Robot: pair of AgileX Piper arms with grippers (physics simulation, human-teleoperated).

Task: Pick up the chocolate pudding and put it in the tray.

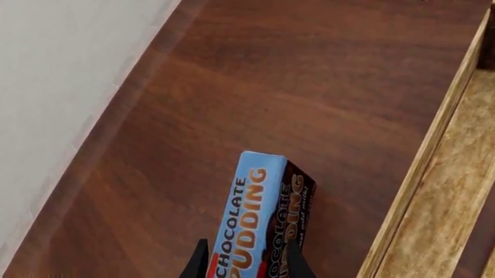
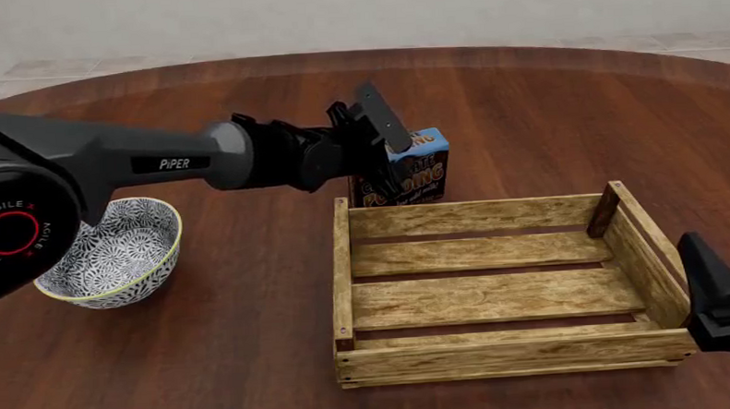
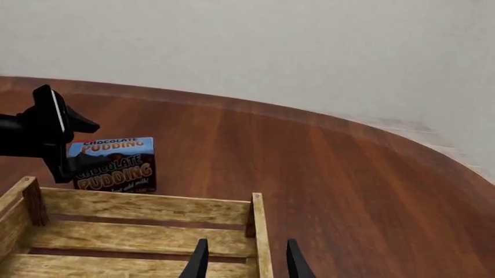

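The chocolate pudding (image 2: 423,170) is a small carton with a blue band and a dark brown front. It stands upright on the table just behind the far left corner of the tray (image 2: 464,217). My left gripper (image 2: 385,167) reaches it from the left. In the left wrist view the carton (image 1: 259,220) lies between the two dark fingers of that gripper (image 1: 247,260), which stand about as far apart as the right gripper's. My right gripper (image 3: 246,260) hangs open over the tray's right end wall (image 3: 259,231) with nothing in it. The pudding (image 3: 116,165) also shows in that view.
A round blue-and-white patterned bowl (image 2: 108,253) sits at the left of the brown wooden table, beneath my left arm (image 2: 153,163). The tray's slatted floor (image 2: 493,296) holds nothing. In the front view the right gripper (image 2: 714,291) shows at the tray's near right corner.
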